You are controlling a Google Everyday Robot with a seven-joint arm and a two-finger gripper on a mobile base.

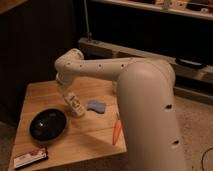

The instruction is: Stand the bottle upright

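Note:
The bottle is a small cream-white bottle with reddish marks on its label. It is held tilted above the wooden table, its top leaning up and to the left, between the black bowl and the blue sponge. My gripper is at the end of the white arm, right at the bottle's upper end and holding it. The arm hides the gripper's grasp.
A black bowl sits left of the bottle. A blue sponge lies just to its right. A carrot lies near the table's right edge. A flat packet lies at the front left corner. Dark shelving stands behind.

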